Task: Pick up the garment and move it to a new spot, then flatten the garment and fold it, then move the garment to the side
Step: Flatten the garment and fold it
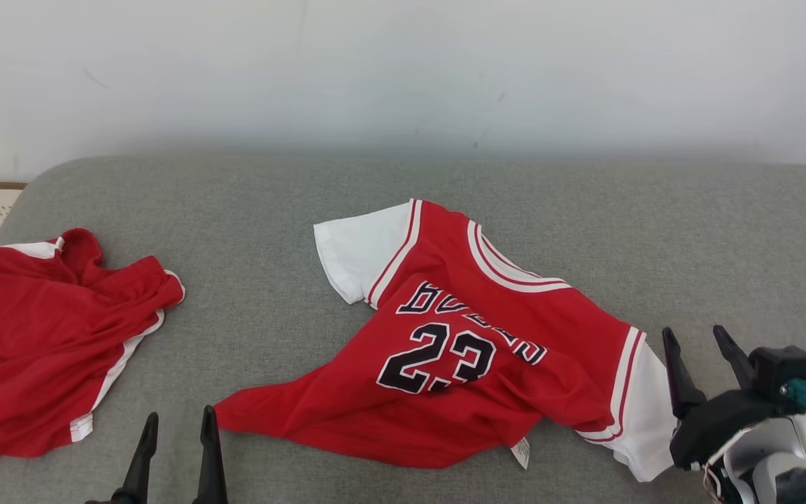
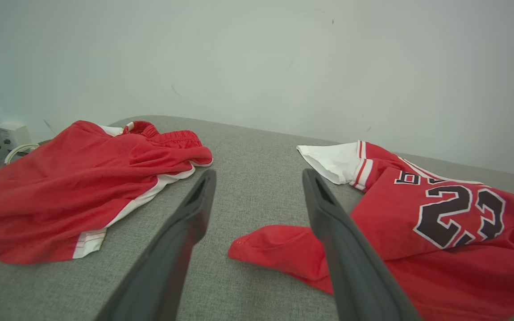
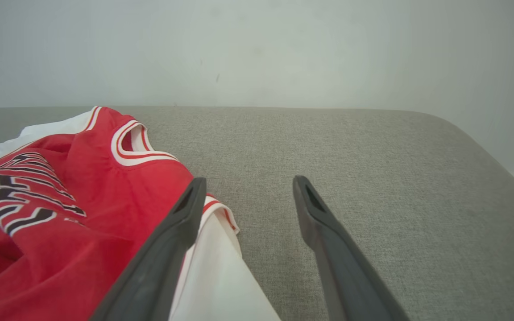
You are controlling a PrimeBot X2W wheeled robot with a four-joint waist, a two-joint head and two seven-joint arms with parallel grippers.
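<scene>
We show the number 23 jersey [image 1: 473,350] rumpled on the grey cushion [image 1: 403,196], well right of the red shorts [image 1: 39,336], with left gripper [image 1: 180,413] and right gripper [image 1: 693,332] both empty, jaws apart, and we judge that pinching its doubled-under hem could trap creases.

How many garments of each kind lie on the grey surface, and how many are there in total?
Jersey with number 23: 1
Red shorts: 1
Total: 2
</scene>
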